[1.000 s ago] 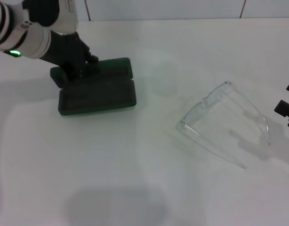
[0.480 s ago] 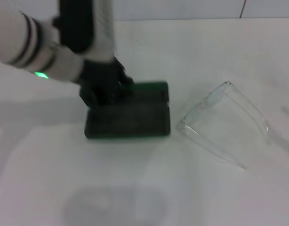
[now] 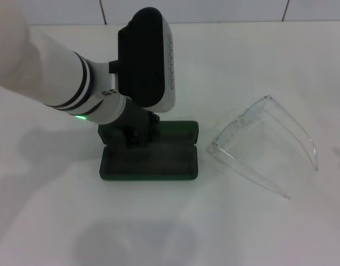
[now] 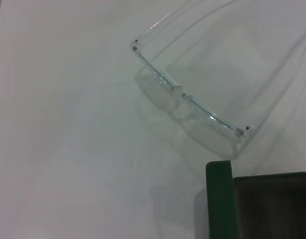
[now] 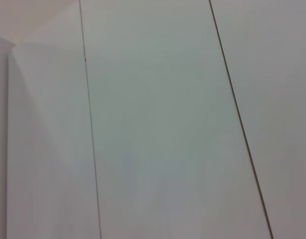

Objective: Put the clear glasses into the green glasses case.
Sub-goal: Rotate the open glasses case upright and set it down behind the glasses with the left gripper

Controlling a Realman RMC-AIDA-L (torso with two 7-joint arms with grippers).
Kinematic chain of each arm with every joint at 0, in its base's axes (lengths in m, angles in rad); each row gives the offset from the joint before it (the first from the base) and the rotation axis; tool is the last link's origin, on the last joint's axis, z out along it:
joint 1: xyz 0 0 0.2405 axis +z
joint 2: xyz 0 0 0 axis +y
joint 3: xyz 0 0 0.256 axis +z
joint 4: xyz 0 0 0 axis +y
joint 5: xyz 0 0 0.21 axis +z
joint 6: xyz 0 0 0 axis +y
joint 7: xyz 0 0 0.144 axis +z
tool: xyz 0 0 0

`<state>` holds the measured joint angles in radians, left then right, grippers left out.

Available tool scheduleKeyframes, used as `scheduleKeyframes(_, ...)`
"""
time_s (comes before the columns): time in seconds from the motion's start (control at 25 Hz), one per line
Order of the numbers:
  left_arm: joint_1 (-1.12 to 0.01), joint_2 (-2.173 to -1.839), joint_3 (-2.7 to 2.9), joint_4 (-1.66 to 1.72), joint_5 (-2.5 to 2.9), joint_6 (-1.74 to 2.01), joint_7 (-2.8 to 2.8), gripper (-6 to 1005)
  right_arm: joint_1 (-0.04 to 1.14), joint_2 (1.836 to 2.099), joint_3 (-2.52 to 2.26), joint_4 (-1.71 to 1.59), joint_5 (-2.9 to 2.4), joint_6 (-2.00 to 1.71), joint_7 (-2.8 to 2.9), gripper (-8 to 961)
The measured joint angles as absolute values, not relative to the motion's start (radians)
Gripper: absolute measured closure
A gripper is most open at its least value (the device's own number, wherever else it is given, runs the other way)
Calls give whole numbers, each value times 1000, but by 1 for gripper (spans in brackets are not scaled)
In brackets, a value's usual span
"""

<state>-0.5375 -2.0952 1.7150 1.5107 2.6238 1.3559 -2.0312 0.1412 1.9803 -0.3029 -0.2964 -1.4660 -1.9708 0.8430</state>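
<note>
White table (image 3: 258, 233) carries the clear glasses (image 3: 264, 145) beside the green glasses case (image 3: 159, 160), left pincer (image 3: 134, 136) gripping its edge.

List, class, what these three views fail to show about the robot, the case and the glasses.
- Left gripper: in the head view the wrist covers its fingers, so open or shut is unclear; its wrist view shows no fingers.
- Right gripper: in no view; its wrist view shows only pale panels.
- Green glasses case: the arm hides part of its far side in the head view; the left wrist view cuts it off at the edge.
- Clear glasses: temple tips run off the left wrist view.
</note>
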Motion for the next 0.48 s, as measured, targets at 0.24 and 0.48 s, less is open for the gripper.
scheduleKeyframes(0.24,-552,-2098,1796,1507,2602,1286,-2115,807,148,1981,-304,-284,-1468,-1965,830,246)
scheduleKeyframes(0.48,-584,-2100,1904,1499,2604,1173,-2200,807,153,1981,-306,-284,-1468,-1964,822,245)
